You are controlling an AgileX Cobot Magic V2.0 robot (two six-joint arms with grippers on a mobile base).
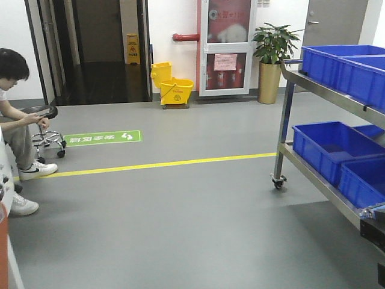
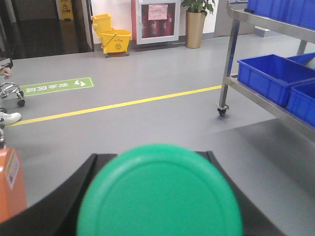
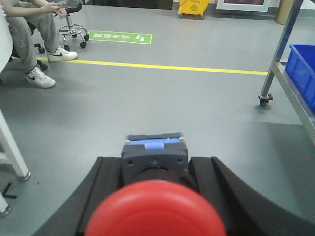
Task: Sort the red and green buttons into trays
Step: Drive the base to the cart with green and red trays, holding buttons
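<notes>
green button [image 2: 160, 194] sits clamped in the left tool [image 2: 152, 155], its round cap facing the wrist camera and hiding its body. red button [image 3: 155, 206] is gripped in the right tool [image 3: 156, 160], cap toward the camera, grey body and long axis running forward between the black fingers [image 3: 101, 182]. open grey floor [image 3: 147, 98] lies ahead. a steel trolley [image 2: 231, 59] with blue crates [image 2: 270, 73] borders the right, a seated person [image 3: 29, 29] the left.
</notes>
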